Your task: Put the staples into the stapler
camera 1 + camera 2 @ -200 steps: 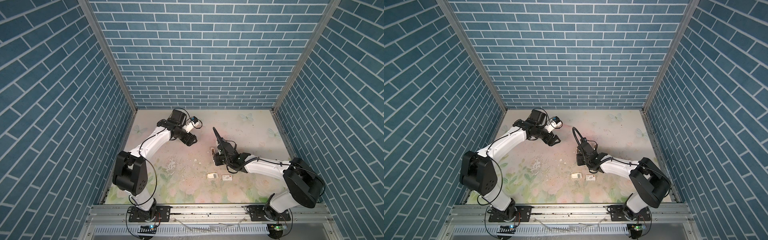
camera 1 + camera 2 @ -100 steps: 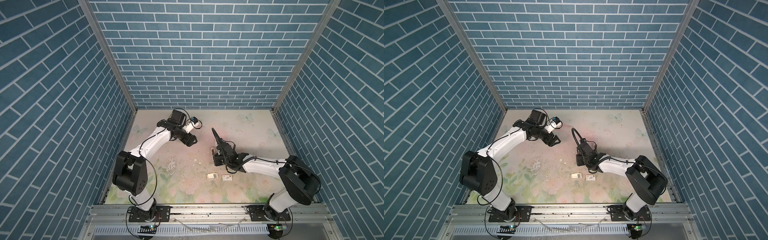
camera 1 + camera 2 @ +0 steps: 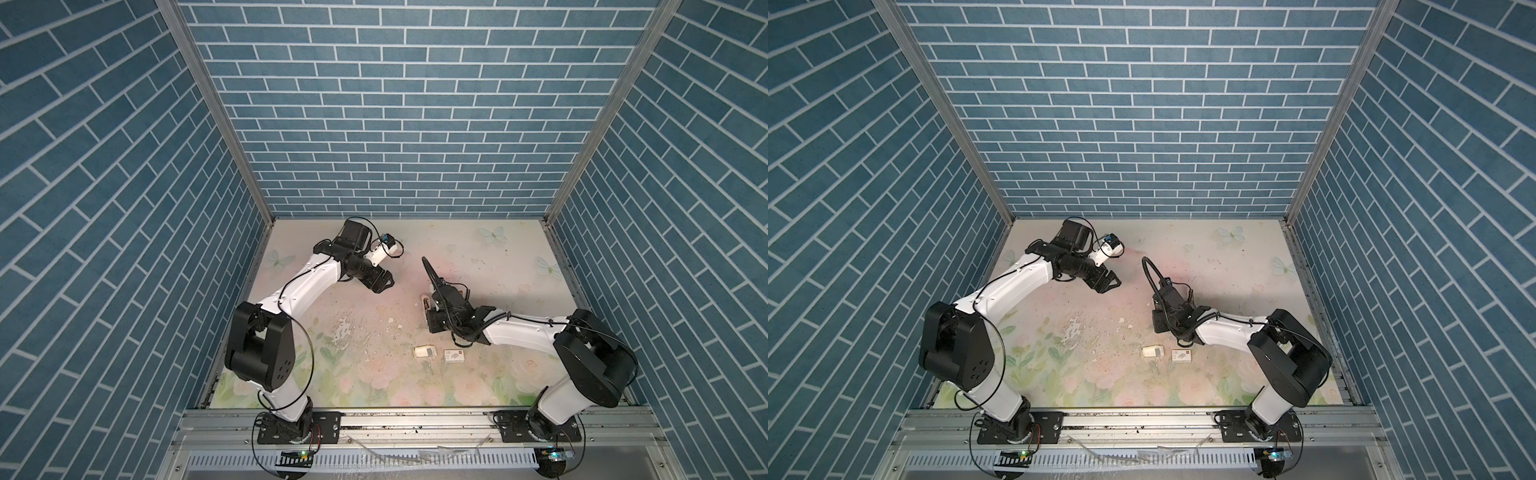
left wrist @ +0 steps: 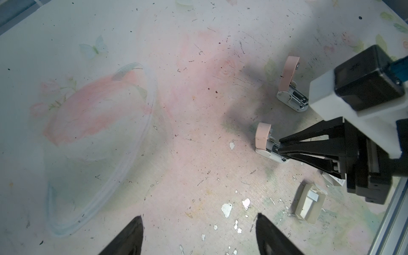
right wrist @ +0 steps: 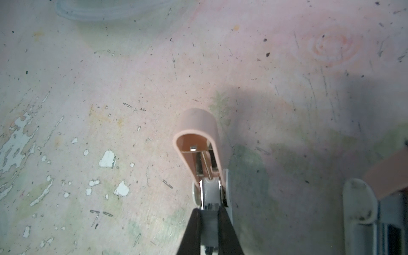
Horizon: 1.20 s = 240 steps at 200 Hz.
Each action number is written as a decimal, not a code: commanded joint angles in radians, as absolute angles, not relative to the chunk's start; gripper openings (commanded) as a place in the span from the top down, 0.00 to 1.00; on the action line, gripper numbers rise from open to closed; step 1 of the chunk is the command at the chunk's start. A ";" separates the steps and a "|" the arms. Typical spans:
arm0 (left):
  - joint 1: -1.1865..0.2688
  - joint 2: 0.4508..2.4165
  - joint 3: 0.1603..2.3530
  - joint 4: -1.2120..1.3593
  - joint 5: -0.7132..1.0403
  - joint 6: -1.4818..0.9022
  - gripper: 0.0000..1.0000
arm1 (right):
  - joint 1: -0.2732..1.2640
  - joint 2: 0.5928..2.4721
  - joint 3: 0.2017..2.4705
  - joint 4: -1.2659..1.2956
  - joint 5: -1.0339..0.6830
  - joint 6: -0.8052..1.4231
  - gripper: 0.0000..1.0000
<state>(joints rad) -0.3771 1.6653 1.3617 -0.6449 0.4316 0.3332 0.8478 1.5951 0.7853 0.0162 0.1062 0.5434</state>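
Left wrist: staples (image 4: 313, 195) inside open tray (image 4: 307, 213)

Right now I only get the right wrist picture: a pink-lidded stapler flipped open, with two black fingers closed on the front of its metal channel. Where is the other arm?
Observer: The left fingers hang open over the bare table, holding nothing.
Operator: Any staples around?
Observer: A silvery-grey strip of staples lies in an open white cardboard tray, nearer the arms' bases than the right fingers.
Operator: And the pink blur at my picture's edge?
Observer: That is a second pink-lidded, white-based stapler, also flipped open, standing apart from the held stapler.
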 commanded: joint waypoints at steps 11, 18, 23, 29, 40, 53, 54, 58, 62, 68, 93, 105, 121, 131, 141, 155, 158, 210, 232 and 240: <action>-0.368 1.646 1.349 -0.645 0.443 0.341 0.19 | 0.844 1.610 0.782 0.012 0.133 0.518 0.92; -0.368 1.646 1.350 -0.645 0.444 0.341 0.19 | 0.844 1.613 0.784 0.012 0.132 0.518 0.92; -0.368 1.646 1.350 -0.645 0.444 0.341 0.19 | 0.845 1.615 0.785 0.012 0.130 0.517 0.92; -0.368 1.645 1.350 -0.646 0.444 0.341 0.19 | 0.843 1.617 0.787 0.012 0.129 0.517 0.92; -0.368 1.646 1.349 -0.646 0.444 0.341 0.19 | 0.843 1.621 0.790 0.011 0.128 0.517 0.92; -0.368 1.647 1.348 -0.645 0.443 0.341 0.19 | 0.844 1.624 0.791 0.015 0.124 0.517 0.92; -0.368 1.646 1.348 -0.645 0.443 0.341 0.19 | 0.844 1.624 0.790 0.014 0.124 0.517 0.92; -0.368 1.647 1.348 -0.646 0.443 0.342 0.19 | 0.843 1.624 0.791 0.014 0.124 0.517 0.92; -0.367 1.647 1.348 -0.645 0.443 0.341 0.19 | 0.843 1.626 0.792 0.013 0.124 0.516 0.92; -0.367 1.645 1.348 -0.646 0.444 0.341 0.19 | 0.843 1.627 0.792 0.011 0.127 0.516 0.92; -0.366 1.646 1.348 -0.646 0.447 0.341 0.19 | 0.843 1.630 0.798 0.001 0.129 0.512 0.92; -0.367 1.646 1.348 -0.646 0.446 0.341 0.19 | 0.844 1.628 0.799 0.000 0.129 0.512 0.92; -0.366 1.646 1.347 -0.646 0.449 0.341 0.19 | 0.843 1.628 0.800 -0.002 0.129 0.512 0.92; -0.365 1.645 1.346 -0.646 0.449 0.341 0.19 | 0.844 1.629 0.798 -0.003 0.129 0.512 0.92; -0.366 1.644 1.347 -0.645 0.448 0.341 0.19 | 0.843 1.631 0.797 -0.003 0.126 0.512 0.92; -0.365 1.644 1.345 -0.646 0.448 0.341 0.19 | 0.843 1.632 0.796 -0.003 0.124 0.515 0.92; -0.364 1.644 1.345 -0.644 0.449 0.341 0.19 | 0.844 1.634 0.796 -0.003 0.124 0.516 0.92; -0.364 1.642 1.345 -0.645 0.450 0.341 0.19 | 0.844 1.635 0.787 0.002 0.120 0.522 0.92; -0.365 1.644 1.344 -0.644 0.449 0.341 0.19 | 0.844 1.640 0.785 0.001 0.118 0.523 0.92; -0.365 1.644 1.344 -0.644 0.450 0.341 0.19 | 0.844 1.641 0.784 0.002 0.117 0.523 0.92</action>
